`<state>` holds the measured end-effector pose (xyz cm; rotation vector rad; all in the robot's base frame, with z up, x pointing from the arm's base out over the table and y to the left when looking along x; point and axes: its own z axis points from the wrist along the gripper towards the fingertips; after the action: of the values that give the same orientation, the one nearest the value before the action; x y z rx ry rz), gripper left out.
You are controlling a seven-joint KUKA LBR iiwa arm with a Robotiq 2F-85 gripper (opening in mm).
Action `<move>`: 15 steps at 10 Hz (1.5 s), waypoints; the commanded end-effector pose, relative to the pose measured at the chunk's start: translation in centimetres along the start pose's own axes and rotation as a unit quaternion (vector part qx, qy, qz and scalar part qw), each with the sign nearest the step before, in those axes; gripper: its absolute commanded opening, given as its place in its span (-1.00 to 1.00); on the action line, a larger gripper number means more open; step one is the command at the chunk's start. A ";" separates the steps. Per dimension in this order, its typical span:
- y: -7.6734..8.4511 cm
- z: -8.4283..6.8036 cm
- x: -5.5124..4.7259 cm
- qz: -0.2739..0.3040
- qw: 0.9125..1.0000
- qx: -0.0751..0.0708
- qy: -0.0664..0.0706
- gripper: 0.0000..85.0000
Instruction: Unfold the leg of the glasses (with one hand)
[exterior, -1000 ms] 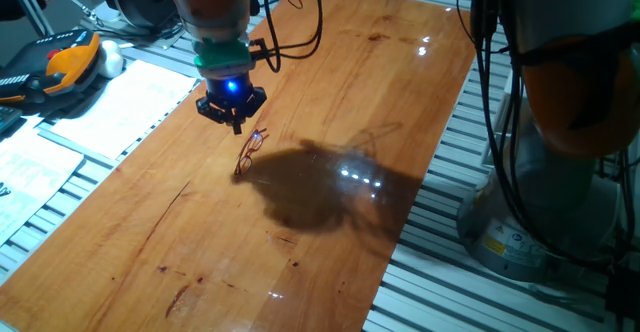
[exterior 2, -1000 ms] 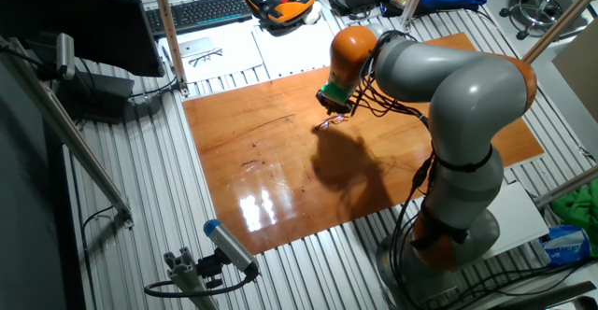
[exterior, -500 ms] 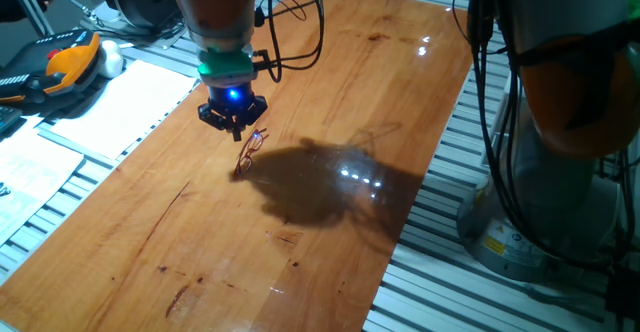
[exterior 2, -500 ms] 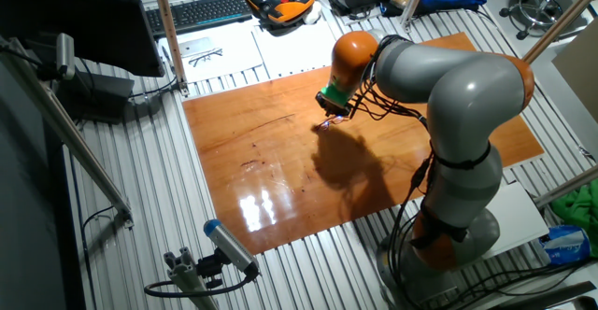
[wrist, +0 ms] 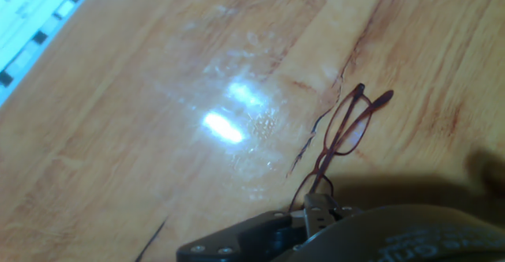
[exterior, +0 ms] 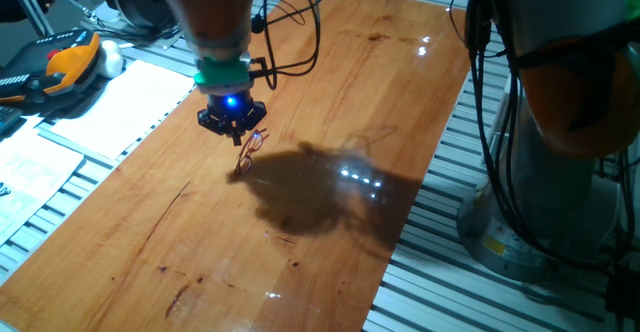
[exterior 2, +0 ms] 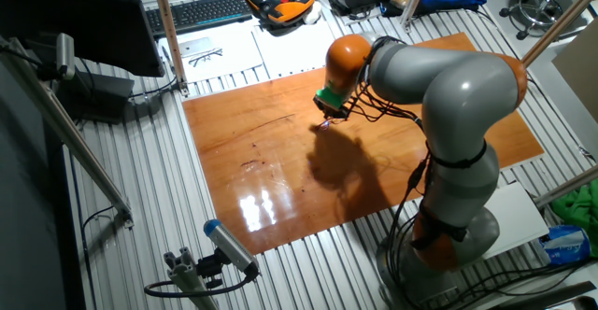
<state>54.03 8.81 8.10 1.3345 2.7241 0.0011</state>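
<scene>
The glasses (wrist: 344,129) are thin reddish-brown wire spectacles that lie on the wooden table (exterior: 330,82). They also show as a small wire shape (exterior: 249,153) just right of and below the hand. My gripper (exterior: 236,132), black with a blue light, is low over the table, at the glasses' near end. In the hand view its fingertips (wrist: 317,207) sit close together, with the red wire on the table below them. A thin dark crack in the wood slants off beside the lenses. From the other side the gripper (exterior 2: 325,120) hides most of the glasses.
White paper sheets (exterior: 112,107) and an orange-black device (exterior: 58,64) lie left of the table. A keyboard (exterior 2: 201,11) sits beyond its far edge. The arm's grey base (exterior: 520,212) stands at the right. The arm's shadow (exterior: 310,187) darkens the middle of the wood.
The gripper has come down a little, closer to the tabletop. The glasses lie in about the same place.
</scene>
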 end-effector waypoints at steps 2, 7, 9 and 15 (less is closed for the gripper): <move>-0.1 0.9 0.4 0.006 1.000 -0.002 -0.002 -1.00; -0.2 1.2 0.6 0.021 1.000 -0.001 -0.004 -1.00; -0.2 1.3 0.6 0.026 1.000 0.002 -0.007 -1.00; -0.7 2.0 0.4 0.030 1.000 0.007 -0.008 -1.00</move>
<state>53.44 8.54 5.98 1.4133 2.6750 -0.0236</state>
